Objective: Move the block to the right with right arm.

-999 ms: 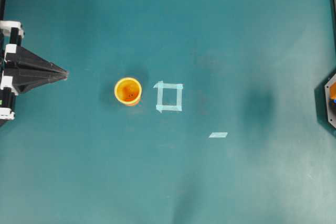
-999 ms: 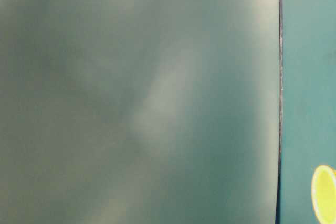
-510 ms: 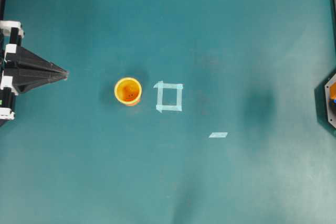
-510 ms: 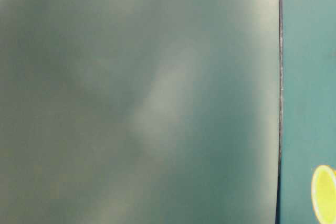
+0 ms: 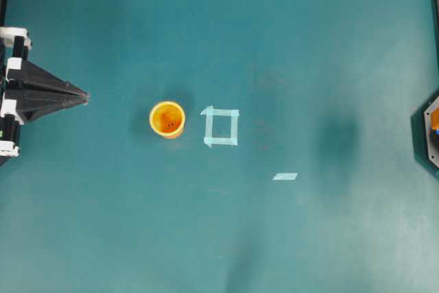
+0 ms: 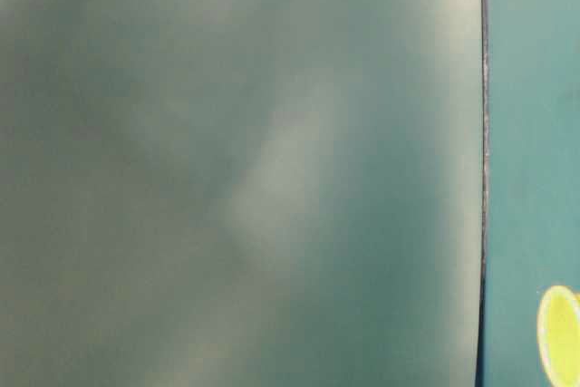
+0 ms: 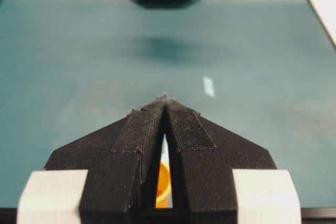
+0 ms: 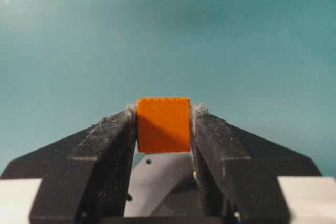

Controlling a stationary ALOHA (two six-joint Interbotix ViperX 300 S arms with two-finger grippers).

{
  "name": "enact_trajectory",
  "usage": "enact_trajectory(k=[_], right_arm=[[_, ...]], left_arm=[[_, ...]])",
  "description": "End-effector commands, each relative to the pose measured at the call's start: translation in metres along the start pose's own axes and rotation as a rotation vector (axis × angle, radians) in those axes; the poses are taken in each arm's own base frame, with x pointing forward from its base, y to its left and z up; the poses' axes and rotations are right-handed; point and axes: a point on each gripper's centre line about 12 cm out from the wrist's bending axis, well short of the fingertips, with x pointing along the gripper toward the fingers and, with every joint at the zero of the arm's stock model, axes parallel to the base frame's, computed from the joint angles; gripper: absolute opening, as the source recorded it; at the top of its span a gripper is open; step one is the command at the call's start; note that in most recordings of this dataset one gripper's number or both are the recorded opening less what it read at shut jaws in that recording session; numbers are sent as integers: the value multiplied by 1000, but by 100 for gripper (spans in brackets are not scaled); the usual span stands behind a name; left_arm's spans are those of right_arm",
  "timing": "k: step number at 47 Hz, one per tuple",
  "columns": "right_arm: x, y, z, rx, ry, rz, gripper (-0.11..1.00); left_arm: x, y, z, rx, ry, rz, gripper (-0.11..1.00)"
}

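Between the right arm's fingers (image 8: 163, 124) sits the block (image 8: 163, 124) — pinched on both sides above the teal worktop (image 5: 309, 46). Far left, the left fingers (image 5: 84, 95) are pressed together — nothing held.

The place looks like a robotics lab or test bench, not a home. A flat teal table (image 5: 329, 46) with a black frame along its edges fills the overhead view. Near its middle, pale tape (image 5: 221, 127) marks a small square, and one more tape strip (image 5: 285, 176) lies towards the near right corner. Black robot arm bases (image 5: 432, 132) stand at the left and right edges.
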Motion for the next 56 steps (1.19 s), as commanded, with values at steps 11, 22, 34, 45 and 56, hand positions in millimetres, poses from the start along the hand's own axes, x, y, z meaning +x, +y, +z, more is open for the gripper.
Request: enact_trajectory(k=[11,22,34,45,56], right_arm=[[-1,1,5,-1,-13,3,40],[-1,1,5,-1,-18,4,40],[-2,1,6,-1,-20,4,40],[-1,1,5,-1,-20,4,40],[-1,1,6,-1,-26,5,40]], left_arm=[[2,0,12,0,-31,0,0],[2,0,12,2,-31,0,0],[2,0,12,2,-29,-1,0],[2,0,12,2,-29,-2,0],[2,0,12,2,-29,-2,0]])
